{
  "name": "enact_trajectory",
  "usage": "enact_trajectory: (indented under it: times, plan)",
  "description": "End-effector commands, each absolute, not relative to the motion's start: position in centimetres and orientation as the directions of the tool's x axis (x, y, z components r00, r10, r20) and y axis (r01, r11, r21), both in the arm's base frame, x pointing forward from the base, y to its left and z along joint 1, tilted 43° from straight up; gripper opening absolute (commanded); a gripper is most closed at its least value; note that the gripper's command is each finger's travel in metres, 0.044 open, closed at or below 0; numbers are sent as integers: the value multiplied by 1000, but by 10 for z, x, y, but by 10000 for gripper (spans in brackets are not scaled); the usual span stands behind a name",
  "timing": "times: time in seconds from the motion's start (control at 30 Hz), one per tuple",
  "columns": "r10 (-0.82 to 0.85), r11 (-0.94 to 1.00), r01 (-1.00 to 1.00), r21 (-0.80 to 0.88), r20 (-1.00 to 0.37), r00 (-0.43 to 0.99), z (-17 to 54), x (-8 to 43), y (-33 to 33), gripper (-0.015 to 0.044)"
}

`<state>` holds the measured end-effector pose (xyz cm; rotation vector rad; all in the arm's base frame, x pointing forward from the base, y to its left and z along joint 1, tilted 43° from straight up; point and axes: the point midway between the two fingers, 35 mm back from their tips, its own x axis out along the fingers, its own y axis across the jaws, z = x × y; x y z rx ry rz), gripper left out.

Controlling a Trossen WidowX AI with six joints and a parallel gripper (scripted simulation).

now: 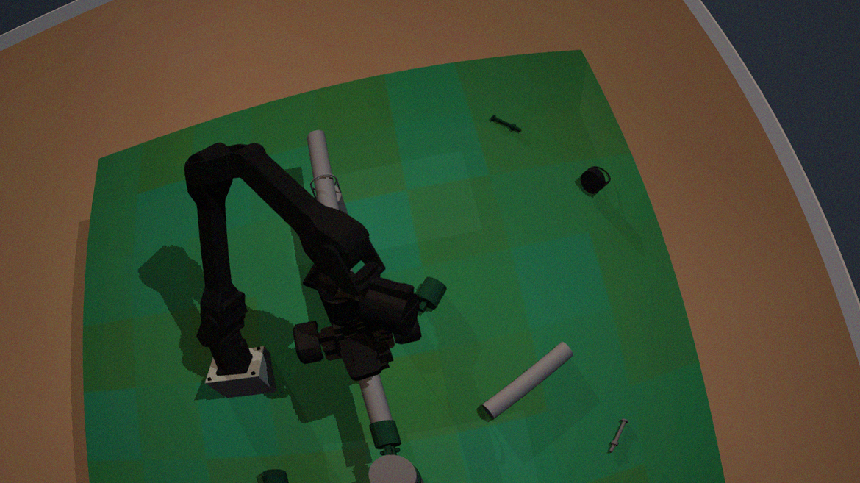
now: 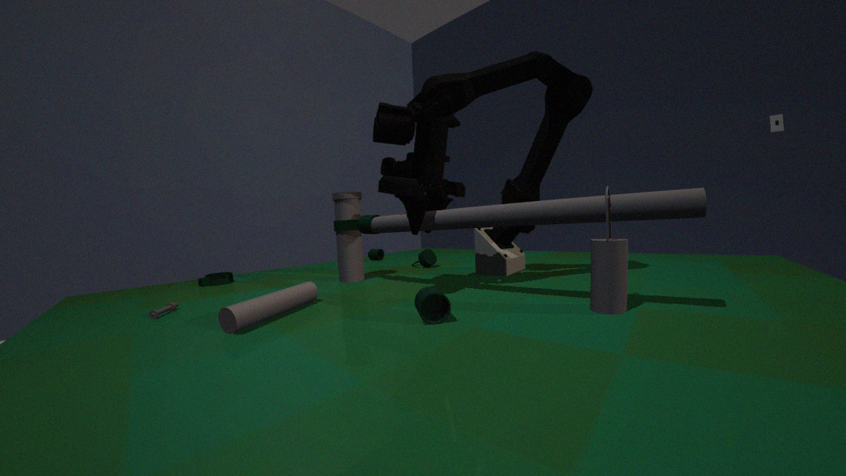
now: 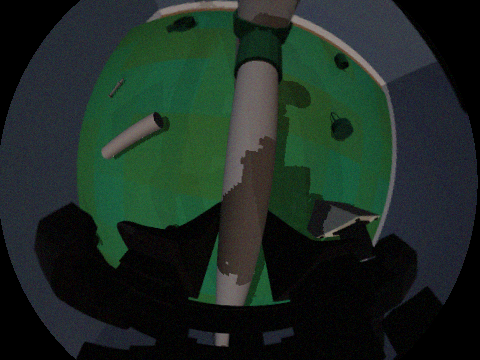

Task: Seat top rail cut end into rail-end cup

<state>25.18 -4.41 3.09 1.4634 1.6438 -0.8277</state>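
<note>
The grey rail (image 1: 375, 398) (image 2: 532, 211) (image 3: 256, 100) runs nearly level through the wire loop (image 1: 324, 176) (image 2: 607, 221) above the short post (image 2: 609, 275). Its cut end is inside the mouth of the green rail-end cup (image 1: 384, 433) (image 2: 369, 223) (image 3: 258, 47); the end itself is hidden and its depth cannot be told. The cup hangs on the green band (image 2: 346, 225), high on the big post (image 2: 349, 254), a little below the post cap (image 1: 392, 474) (image 2: 346, 195). My gripper (image 2: 421, 223) (image 3: 241, 208) is shut on the rail, between cup and loop, nearer the cup.
A loose short pipe (image 1: 528, 380) (image 2: 269, 306) (image 3: 132, 135) and a bolt (image 1: 618, 435) (image 2: 163, 310) lie on the green mat. A loose green cup (image 1: 432, 292) (image 2: 432, 305) lies beside the arm. A looped green cap (image 1: 274, 479) (image 3: 342, 128) lies on the other side of the rail.
</note>
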Motion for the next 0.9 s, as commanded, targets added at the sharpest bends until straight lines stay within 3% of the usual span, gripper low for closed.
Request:
enact_trajectory:
  times: [0.0, 0.87]
  plan:
    - [491, 129, 991, 23, -870, -43, 31, 252, -44, 0]
    - [480, 127, 992, 22, -876, -42, 32, 252, -50, 0]
